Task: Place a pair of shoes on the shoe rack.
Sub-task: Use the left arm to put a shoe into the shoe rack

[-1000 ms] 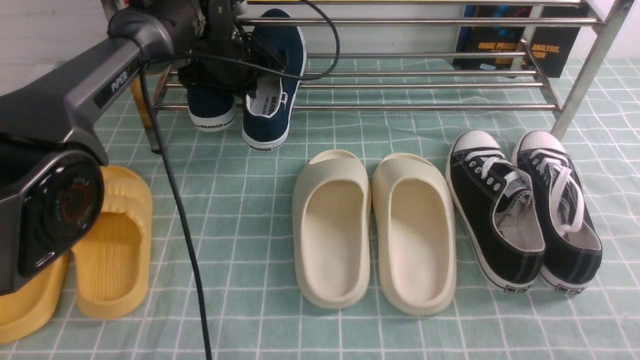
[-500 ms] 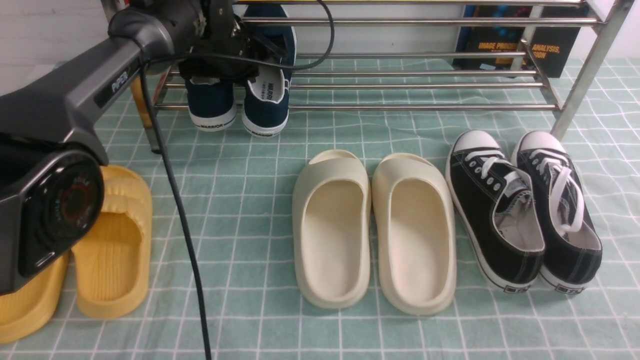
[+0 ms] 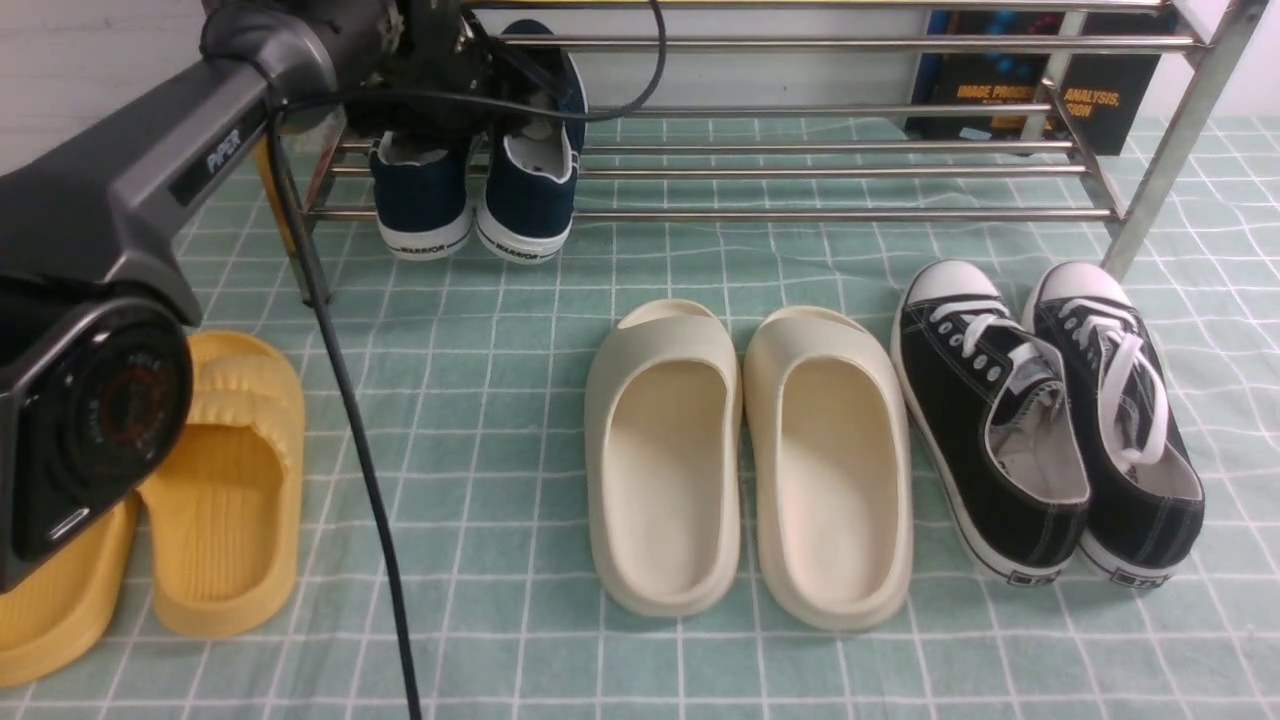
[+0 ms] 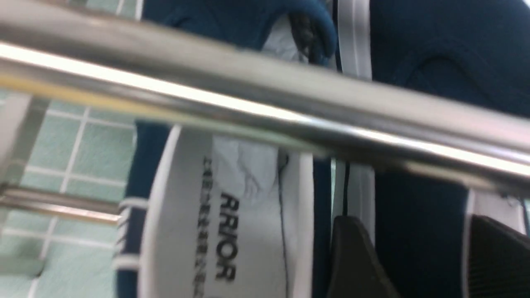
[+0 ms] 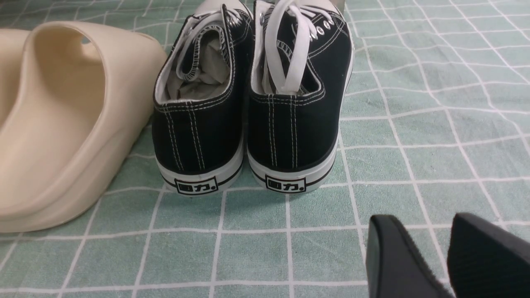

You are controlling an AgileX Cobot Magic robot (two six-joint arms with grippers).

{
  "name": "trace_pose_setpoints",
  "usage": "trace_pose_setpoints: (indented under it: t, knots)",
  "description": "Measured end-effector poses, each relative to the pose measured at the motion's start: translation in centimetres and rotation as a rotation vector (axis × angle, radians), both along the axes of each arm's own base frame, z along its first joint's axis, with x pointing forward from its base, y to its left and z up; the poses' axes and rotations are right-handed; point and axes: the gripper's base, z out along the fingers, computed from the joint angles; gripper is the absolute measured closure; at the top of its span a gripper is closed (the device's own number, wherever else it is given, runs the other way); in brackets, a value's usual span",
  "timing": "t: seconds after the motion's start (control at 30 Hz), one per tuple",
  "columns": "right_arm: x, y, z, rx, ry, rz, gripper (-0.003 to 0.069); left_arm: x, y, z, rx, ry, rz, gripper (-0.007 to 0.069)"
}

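Observation:
The two navy slip-on shoes [image 3: 420,205] [image 3: 525,200] stand side by side on the lower bars at the left end of the steel shoe rack [image 3: 850,212], heels toward me. My left gripper [image 3: 480,95] reaches down over them from under the upper bars. In the left wrist view a rack bar [image 4: 265,99] crosses the picture. There my left gripper [image 4: 418,236] has navy canvas [image 4: 418,198] filling the gap between its fingers. The other shoe's insole [image 4: 232,231] shows beside it. My right gripper [image 5: 432,231] hangs empty above the cloth, fingers partly open.
Cream slippers [image 3: 750,460] lie mid-cloth and black lace-up sneakers [image 3: 1050,420] to their right, just ahead of my right gripper [image 5: 248,107]. Yellow slippers [image 3: 220,480] lie at the left under my left arm. A dark book [image 3: 1040,80] leans behind the rack.
The right-hand navy shoe, held tilted with its heel off the rack's front, has been pushed back and levelled onto the bars beside its mate. The left gripper moved with it.

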Motion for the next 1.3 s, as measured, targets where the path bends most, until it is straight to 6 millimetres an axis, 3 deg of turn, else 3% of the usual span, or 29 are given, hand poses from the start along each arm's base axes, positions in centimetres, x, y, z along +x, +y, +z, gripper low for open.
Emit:
trace_pose_setpoints:
  t: [0.17,0.67,0.83,1.3]
  knots:
    - [0.0,0.0,0.0,0.000,0.000,0.000,0.0420,-1.3,0.4,1.8,0.018,0.034,0.003,0.0351]
    - [0.0,0.0,0.0,0.000,0.000,0.000,0.0420,-2.7,0.3,0.8,0.084,0.221,-0.095,0.0520]
    - [0.0,0.0,0.0,0.000,0.000,0.000,0.0420,-3.4,0.4,0.1,0.155,0.296,-0.166,0.0638]
    - [0.0,0.0,0.0,0.000,0.000,0.000,0.0420,-2.7,-0.6,-2.7,0.149,0.229,-0.162,0.0638]
